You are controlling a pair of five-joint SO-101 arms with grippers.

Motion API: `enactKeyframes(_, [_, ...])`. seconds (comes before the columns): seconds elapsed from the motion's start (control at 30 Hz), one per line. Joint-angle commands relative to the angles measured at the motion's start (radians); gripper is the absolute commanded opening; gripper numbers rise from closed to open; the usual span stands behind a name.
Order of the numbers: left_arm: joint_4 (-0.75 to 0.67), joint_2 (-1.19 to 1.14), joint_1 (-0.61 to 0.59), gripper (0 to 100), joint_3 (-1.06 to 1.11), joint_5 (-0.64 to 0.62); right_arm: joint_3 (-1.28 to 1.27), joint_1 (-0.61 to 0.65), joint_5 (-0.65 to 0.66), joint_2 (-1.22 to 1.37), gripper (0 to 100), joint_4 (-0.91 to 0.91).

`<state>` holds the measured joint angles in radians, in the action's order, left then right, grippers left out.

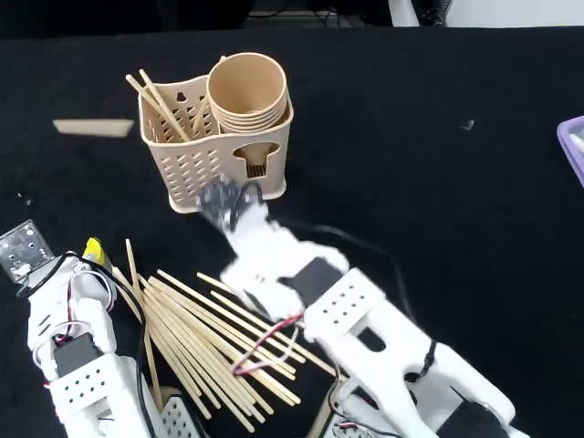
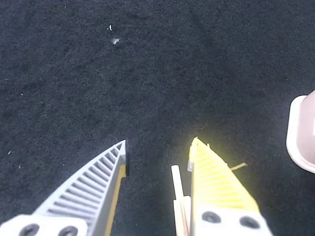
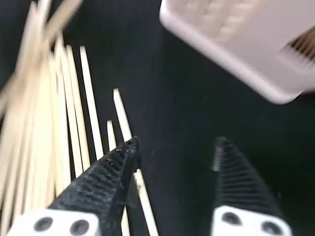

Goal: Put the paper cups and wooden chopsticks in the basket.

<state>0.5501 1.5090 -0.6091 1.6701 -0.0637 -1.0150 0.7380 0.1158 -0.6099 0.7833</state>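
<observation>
While the basket (image 1: pixel 196 173) stands on the black table (image 1: pixel 438 182), a stack of paper cups (image 1: pixel 246 87) sits inside it, in the part on the right as the high view shows it. A few wooden chopsticks (image 1: pixel 164 108) lean in the other part of the basket, and their ends poke out over the rim. Many more lie flat on the table in a loose pile (image 1: pixel 205 333) in front of the basket, not touching it.

The right gripper (image 3: pixel 177 143) is just in front of the basket, between the basket and the loose pile. Its two black fingers (image 3: pixel 106 182) are spread apart and hold nothing. One stick from the pile runs under the tip of one black finger.

The left gripper (image 2: pixel 158 142) is in front of the basket too, off to the side where the sticks lean. It is farther from the basket than the right gripper. Its grey finger (image 2: pixel 93 182) and its yellow finger (image 2: pixel 214 177) are spread apart over bare table. One chopstick (image 2: pixel 177 194) lies right beside the inner edge of the yellow finger. I cannot tell if they touch.
</observation>
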Motion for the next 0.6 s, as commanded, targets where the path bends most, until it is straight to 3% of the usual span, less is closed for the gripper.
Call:
enactKeyframes(0.0, [-0.02,0.012,-0.004,21,-0.03,0.002,-0.051,0.018,-0.005,-0.044,29.2,-0.054])
enactKeyframes(0.3, [-0.02,0.012,-0.004,21,-0.03,0.002,-0.093,0.115,-0.003,0.001,29.3,-0.058])
enactKeyframes(0.57, [-0.018,0.012,-0.005,21,-0.03,0.002,-0.002,0.115,0.072,0.337,29.3,-0.144])
